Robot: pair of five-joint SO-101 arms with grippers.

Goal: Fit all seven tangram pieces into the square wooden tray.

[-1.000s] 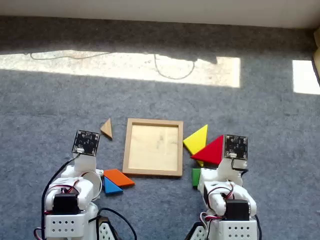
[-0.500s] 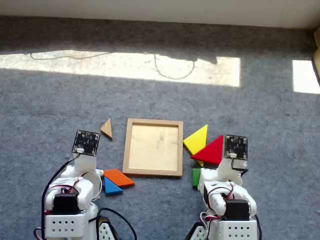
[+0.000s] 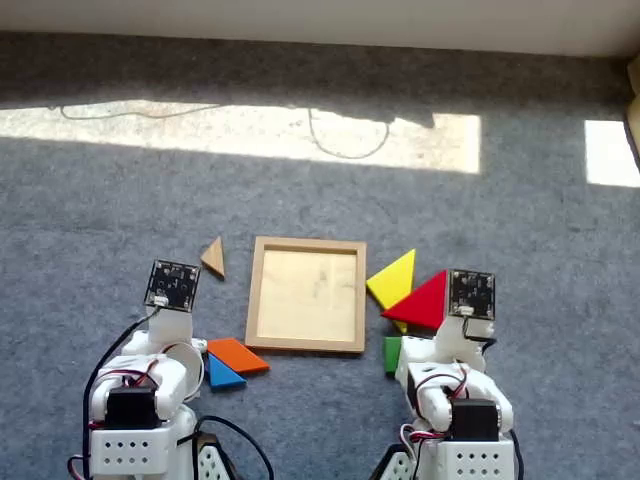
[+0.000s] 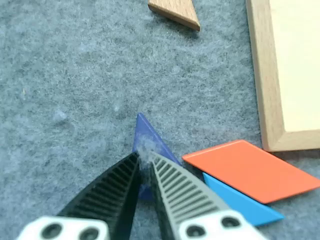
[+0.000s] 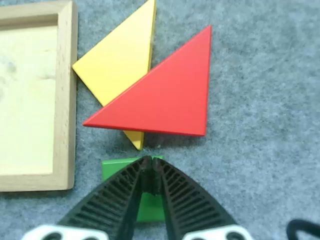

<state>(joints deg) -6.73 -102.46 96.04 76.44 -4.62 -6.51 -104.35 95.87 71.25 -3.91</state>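
Currently nothing placed; tray [image 3: 305, 345] empty; left claw [image 4: 145, 162] and right claw [image 5: 148, 175] closed, holding nothing; next: open, grasp green piece [image 5: 112, 167] beneath right claw.

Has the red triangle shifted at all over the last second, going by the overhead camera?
No. The red triangle sits at the same spot beside the wooden tray, overlapping the yellow triangle as before.
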